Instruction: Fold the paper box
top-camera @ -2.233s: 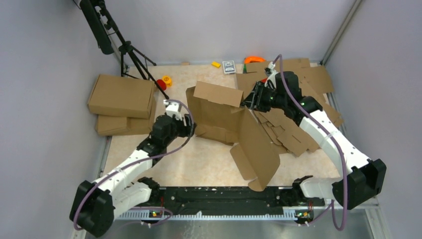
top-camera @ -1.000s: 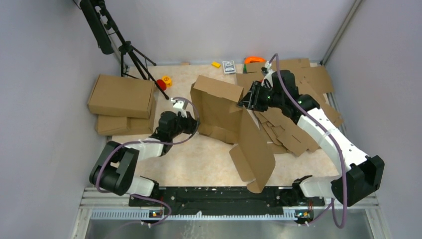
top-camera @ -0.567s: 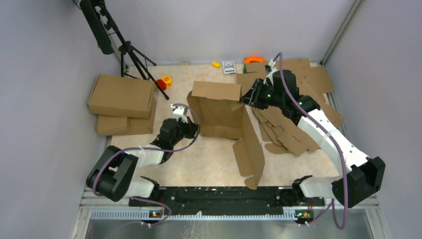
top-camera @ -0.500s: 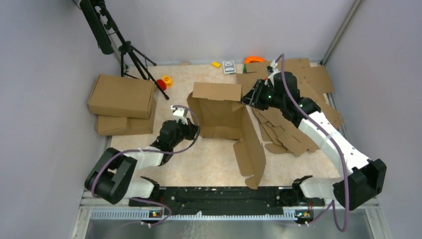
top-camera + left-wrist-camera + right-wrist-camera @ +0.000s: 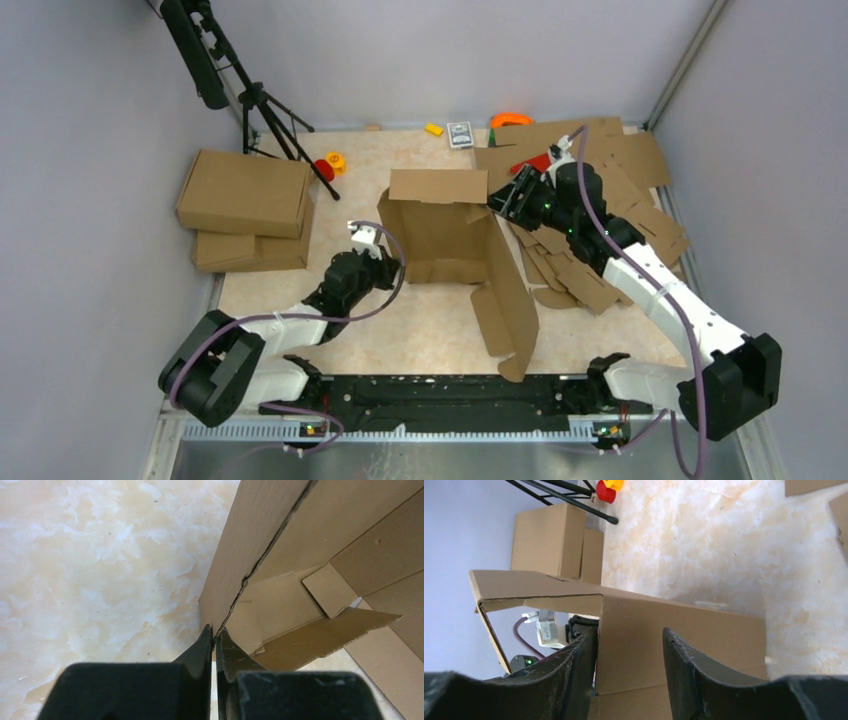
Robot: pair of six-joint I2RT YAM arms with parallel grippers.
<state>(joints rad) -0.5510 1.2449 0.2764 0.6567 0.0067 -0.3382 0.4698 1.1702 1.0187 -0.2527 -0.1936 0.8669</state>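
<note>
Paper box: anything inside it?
Only its own cardboard: the paper box holds inner flaps folded in near its base. No foreign object shows. The far wall's overhanging top flap hides the corner beneath it.

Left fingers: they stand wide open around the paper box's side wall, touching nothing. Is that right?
Not quite. The left fingers are pinched shut on the edge of the paper box's side wall, not wide open. The left wrist view shows it.
</note>
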